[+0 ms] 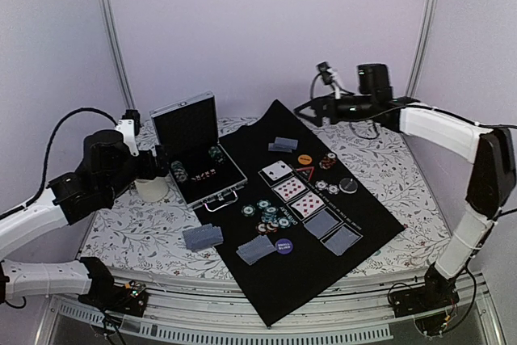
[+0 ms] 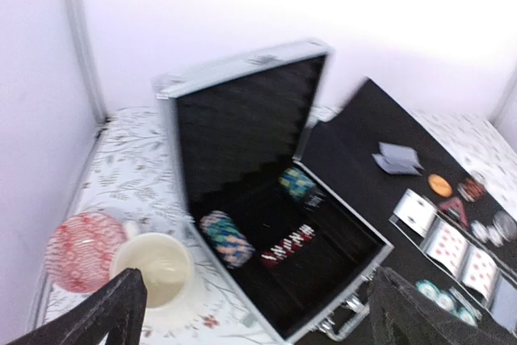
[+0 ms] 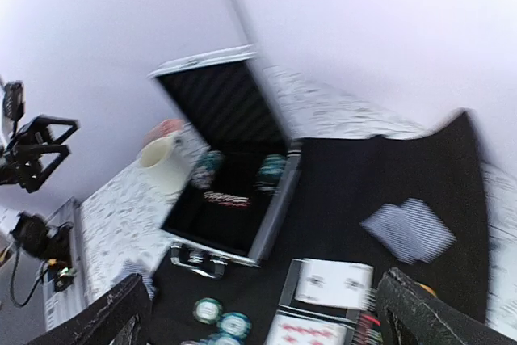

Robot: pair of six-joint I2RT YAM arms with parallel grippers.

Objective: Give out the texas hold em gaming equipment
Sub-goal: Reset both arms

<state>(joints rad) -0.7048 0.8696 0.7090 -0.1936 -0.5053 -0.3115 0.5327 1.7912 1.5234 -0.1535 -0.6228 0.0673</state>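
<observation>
Three face-up cards [image 1: 291, 190] and two grey-blue face-down cards [image 1: 333, 232] lie in a row on the black mat [image 1: 271, 300]. Teal chips [image 1: 271, 214] cluster left of them. A purple button [image 1: 284, 246], an orange button [image 1: 304, 159], a red-edged triangle [image 1: 305, 173], red chips [image 1: 328, 160] and a dark button [image 1: 348, 186] lie around them. Card pairs [image 1: 283, 145] [image 1: 256, 249] rest on the mat and a card stack [image 1: 202, 237] on the cloth. More chips [image 2: 226, 236] [image 2: 287, 246] sit in the case. My left gripper [image 1: 156, 163] [image 2: 258, 300] hovers open over the cup. My right gripper [image 1: 311, 109] [image 3: 262, 313] hangs open, high at the back.
The open silver case [image 1: 198, 123] stands left of the mat with its lid upright. A cream cup [image 1: 151, 189] sits beside it, and a red-patterned disc [image 2: 78, 252] lies by the cup. The floral cloth [image 1: 129, 236] covers the table up to its edges.
</observation>
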